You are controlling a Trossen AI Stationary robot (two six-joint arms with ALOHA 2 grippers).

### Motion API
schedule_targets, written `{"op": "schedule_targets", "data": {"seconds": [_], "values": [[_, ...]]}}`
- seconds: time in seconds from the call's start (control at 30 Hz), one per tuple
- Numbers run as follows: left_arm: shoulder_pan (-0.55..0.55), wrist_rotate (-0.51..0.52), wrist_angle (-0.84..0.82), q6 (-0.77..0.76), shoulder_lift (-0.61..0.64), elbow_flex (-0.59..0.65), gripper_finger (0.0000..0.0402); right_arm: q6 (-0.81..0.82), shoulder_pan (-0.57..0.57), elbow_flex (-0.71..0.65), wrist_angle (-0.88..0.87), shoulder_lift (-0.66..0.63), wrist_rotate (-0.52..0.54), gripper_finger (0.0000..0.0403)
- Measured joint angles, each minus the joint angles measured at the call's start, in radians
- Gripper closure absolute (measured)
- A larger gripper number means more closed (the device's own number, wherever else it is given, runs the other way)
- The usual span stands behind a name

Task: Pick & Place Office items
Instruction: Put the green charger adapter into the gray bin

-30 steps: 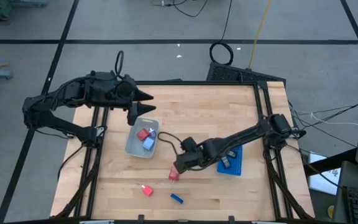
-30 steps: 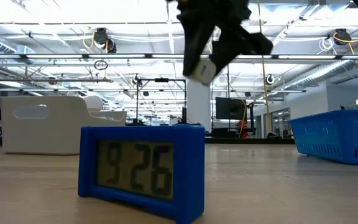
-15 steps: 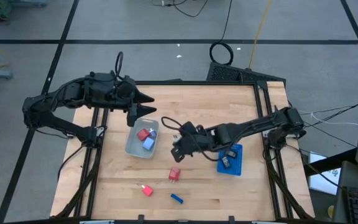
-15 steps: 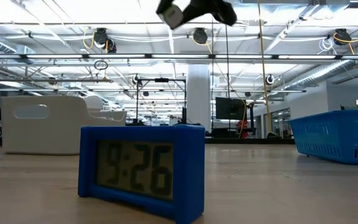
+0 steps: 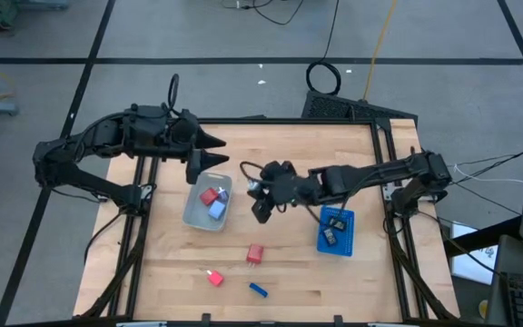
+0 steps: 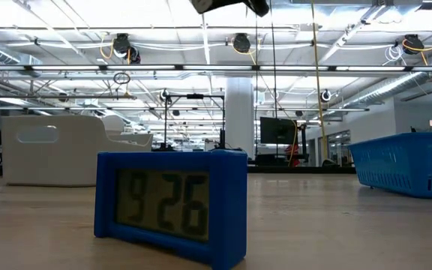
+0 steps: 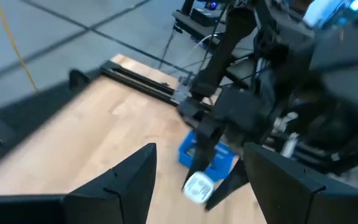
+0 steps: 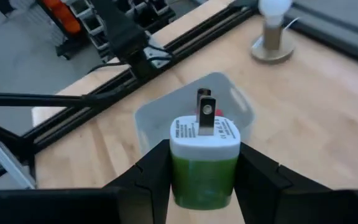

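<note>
Above the table's middle, the right gripper [image 5: 260,211] held a green plug [image 8: 204,154] with a white face and two prongs, clenched between its fingers, aloft and just beside the grey tray [image 5: 192,216]. The right wrist view looked past the plug straight at that tray, but I judged a hand-over to the left gripper to be the step in hand. Sorted so far: a red item [image 5: 209,195] and a lavender one [image 5: 217,209] lay in the grey tray, and small dark items [image 5: 331,232] in the blue tray [image 5: 345,246]. Left loose on the wood: a red block [image 5: 255,253], a red-and-white piece [image 5: 213,277] and a blue piece [image 5: 259,291], all near the front edge and well apart from either tray. Left gripper [image 5: 209,150] hovered over the grey tray's far end, fingers spread, holding nothing. My estimate: roughly half done, with one item in transit and three to fetch.
</note>
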State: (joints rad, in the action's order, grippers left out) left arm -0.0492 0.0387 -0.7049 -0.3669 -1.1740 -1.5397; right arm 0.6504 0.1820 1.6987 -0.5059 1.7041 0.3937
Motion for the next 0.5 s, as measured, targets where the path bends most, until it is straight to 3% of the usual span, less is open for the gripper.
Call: {"op": "schedule_targets", "data": {"seconds": [0.13, 0.27, 0.5], "values": [[0.006, 0.075, -0.002, 0.14, -0.025, -0.001, 0.0158, -0.042, -0.022, 0.0, -0.007, -0.058, 0.0, 0.0276], [0.001, 0.098, -0.008, 0.149, -0.072, 0.0, 0.0158, -0.093, -0.04, 0.001, -0.004, -0.129, 0.003, 0.0276], [-0.018, -0.04, -0.016, -0.129, -0.181, 0.003, 0.0158, -0.238, -0.061, 0.0, -0.022, -0.208, 0.03, 0.0276]]}}
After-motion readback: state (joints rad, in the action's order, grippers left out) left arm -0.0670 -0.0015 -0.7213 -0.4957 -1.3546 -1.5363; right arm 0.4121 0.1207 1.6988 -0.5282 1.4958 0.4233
